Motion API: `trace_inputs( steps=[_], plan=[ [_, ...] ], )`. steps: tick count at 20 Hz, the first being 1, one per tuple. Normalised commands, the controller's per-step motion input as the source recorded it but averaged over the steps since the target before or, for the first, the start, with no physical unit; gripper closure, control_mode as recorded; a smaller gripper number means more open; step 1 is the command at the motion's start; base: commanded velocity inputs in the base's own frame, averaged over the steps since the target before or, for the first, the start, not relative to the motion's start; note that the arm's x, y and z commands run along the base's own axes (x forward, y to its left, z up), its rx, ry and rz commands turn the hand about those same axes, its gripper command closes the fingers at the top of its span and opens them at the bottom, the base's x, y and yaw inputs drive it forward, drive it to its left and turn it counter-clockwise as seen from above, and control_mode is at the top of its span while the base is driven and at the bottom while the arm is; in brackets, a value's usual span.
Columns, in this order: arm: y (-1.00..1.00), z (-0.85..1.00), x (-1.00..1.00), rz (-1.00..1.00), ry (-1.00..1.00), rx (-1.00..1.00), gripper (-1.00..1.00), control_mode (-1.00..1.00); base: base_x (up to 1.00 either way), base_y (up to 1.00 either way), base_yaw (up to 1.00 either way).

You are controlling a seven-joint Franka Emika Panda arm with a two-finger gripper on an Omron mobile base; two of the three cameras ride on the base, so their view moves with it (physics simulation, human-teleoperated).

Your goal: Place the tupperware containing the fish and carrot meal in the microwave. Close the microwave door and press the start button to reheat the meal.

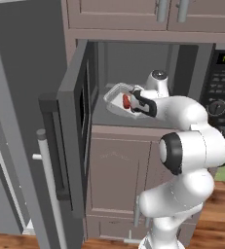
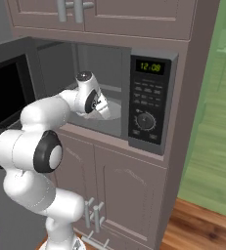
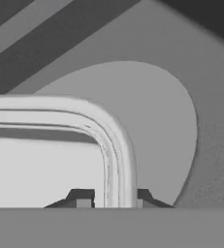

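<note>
The microwave (image 1: 133,61) stands with the microwave door (image 1: 75,126) swung wide to the left. Inside its cavity the translucent-white tupperware (image 1: 114,97) hangs tilted above the floor near the front, and a red-orange piece of the meal (image 1: 126,101) shows in it. My gripper (image 1: 133,103) reaches into the cavity and is shut on the container's right rim. In the hand view the two fingertips (image 3: 82,198) straddle the rounded rim of the tupperware (image 3: 111,140), with the round glass plate (image 3: 157,121) beyond. The gripper (image 2: 104,111) sits left of the control panel (image 2: 147,100).
The open door's edge and bar handle (image 1: 60,160) jut toward me on the left. A tall grey fridge (image 1: 11,121) with a pale handle (image 1: 48,189) stands beside it. Cabinet doors (image 1: 119,170) lie below the microwave and wood floor (image 2: 202,224) at the right.
</note>
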Motion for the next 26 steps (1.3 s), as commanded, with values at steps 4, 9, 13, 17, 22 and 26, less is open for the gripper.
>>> trace_inputs(
  steps=[4,9,13,17,22,26],
  plan=[
    [0.0,-0.09,0.45,0.0,0.0,0.0,1.0,-1.0,0.0,0.0,0.0],
    [-0.01,-0.1,0.32,-0.02,0.01,0.0,-1.0,-1.0,0.0,0.0,0.0],
    [-0.09,-0.12,0.1,-0.04,0.01,0.0,-1.0,-1.0,0.0,0.0,0.0],
    [-0.15,-0.07,-0.06,-0.04,0.0,0.0,-1.0,-1.0,0.0,0.0,0.0],
    [-0.04,0.08,-0.71,0.0,-0.08,0.0,-1.0,-1.0,0.0,0.0,0.0],
    [0.0,0.43,-0.94,0.0,-0.17,0.0,-1.0,-1.0,0.0,0.0,0.0]
  ],
)
